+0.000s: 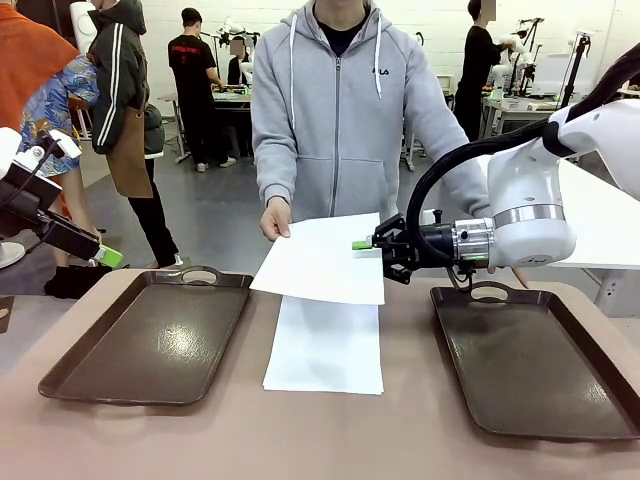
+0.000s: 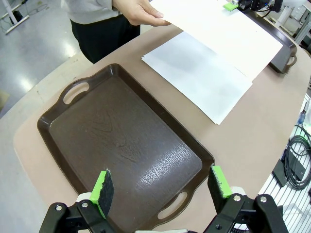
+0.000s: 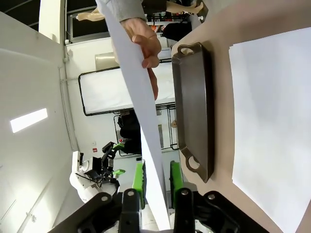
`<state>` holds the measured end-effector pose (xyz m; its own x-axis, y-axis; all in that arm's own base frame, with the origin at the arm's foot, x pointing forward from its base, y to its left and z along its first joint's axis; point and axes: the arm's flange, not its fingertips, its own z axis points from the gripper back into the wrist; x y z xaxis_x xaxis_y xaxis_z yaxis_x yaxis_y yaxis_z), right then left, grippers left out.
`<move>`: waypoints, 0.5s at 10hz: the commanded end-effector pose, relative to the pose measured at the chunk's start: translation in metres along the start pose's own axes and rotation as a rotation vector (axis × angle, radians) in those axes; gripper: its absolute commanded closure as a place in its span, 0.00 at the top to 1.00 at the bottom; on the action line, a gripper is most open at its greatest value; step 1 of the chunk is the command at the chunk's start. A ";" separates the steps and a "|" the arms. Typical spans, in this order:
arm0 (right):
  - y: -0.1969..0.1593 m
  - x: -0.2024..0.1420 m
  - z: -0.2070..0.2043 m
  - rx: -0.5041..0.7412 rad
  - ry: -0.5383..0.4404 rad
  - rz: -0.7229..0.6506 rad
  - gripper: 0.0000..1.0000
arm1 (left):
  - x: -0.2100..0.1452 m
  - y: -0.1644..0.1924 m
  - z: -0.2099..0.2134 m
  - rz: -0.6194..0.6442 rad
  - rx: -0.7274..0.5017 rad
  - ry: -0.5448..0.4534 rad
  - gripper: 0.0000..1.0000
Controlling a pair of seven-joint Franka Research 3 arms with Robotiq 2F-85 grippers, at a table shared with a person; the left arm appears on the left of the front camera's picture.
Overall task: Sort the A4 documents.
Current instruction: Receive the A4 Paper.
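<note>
Front view: the raised sheet [image 1: 318, 258] hides the flat stack's [image 1: 325, 350] far end. I count one sheet over a small stack, two trays [image 1: 150, 340] [image 1: 530, 365]. The right gripper [image 1: 362, 244] is closing on the raised sheet; the left gripper [image 2: 161, 187] gapes wide.

Lower stack [image 1: 325, 345] on table [image 1: 330, 430] between left tray [image 1: 150, 340] and right tray [image 1: 530, 365]; upper sheet [image 1: 320, 260] above it.

The right gripper [image 3: 157, 167] has its two green pads [image 3: 140, 182] closing on the faces of a white A4 sheet [image 3: 136, 107], seen edge-on and running straight ahead from between the fingers. At the sheet's far end a person's hand [image 3: 146, 46] pinches it. Just right of the fingers lies a dark brown tray [image 3: 194, 97]; farther right, a small stack of white sheets [image 3: 272, 126] lies flat on the tan table [image 3: 222, 121]
</note>
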<state>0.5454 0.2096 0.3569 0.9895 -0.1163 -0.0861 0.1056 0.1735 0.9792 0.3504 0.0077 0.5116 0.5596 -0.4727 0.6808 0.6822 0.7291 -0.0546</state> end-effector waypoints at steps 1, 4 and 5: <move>-0.001 0.003 0.000 0.014 0.004 -0.022 0.12 | -0.001 0.000 0.000 0.002 -0.007 -0.002 1.00; -0.001 0.003 0.001 0.007 0.014 -0.022 0.00 | -0.001 0.000 0.000 0.002 -0.007 -0.002 1.00; -0.002 0.003 0.002 0.001 0.012 -0.024 0.00 | -0.001 0.000 0.000 0.002 -0.007 -0.002 1.00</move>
<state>0.5461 0.2076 0.3565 0.9890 -0.1189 -0.0880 0.1080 0.1740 0.9788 0.3504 0.0077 0.5116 0.5596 -0.4727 0.6808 0.6822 0.7291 -0.0546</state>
